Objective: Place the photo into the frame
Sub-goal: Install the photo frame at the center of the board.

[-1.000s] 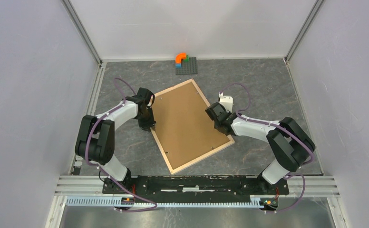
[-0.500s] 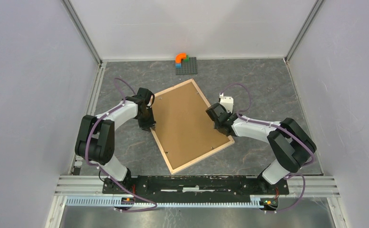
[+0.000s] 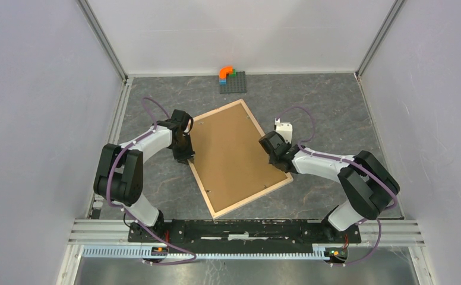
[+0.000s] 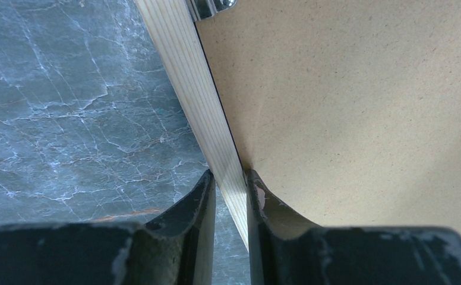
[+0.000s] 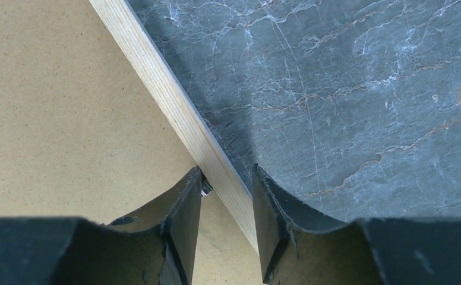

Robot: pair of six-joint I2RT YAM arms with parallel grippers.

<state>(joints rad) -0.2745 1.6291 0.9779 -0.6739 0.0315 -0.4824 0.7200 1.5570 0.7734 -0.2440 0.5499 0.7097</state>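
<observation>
The frame (image 3: 199, 178) of pale wood lies tilted on the grey table, back side up, filled by the plain brown backing board (image 3: 234, 151). The photo is hidden. My left gripper (image 3: 183, 155) is at the frame's left rail. In the left wrist view the rail (image 4: 198, 89) runs between the fingers, which press it from both sides at the left gripper (image 4: 231, 178). My right gripper (image 3: 274, 155) straddles the right rail (image 5: 157, 77). There the right gripper (image 5: 227, 175) is open: the inner finger sits beside the rail and the outer finger stands off over the table.
A grey baseplate with orange, green and blue bricks (image 3: 232, 80) stands at the back wall. White walls close in left, right and behind. A small metal clip (image 5: 206, 189) sits on the board at the right rail, another clip (image 4: 210, 6) at the left rail.
The right gripper has slid a little along the right rail toward the near side, and its jaws have widened slightly. The left arm and the frame have stayed put.
</observation>
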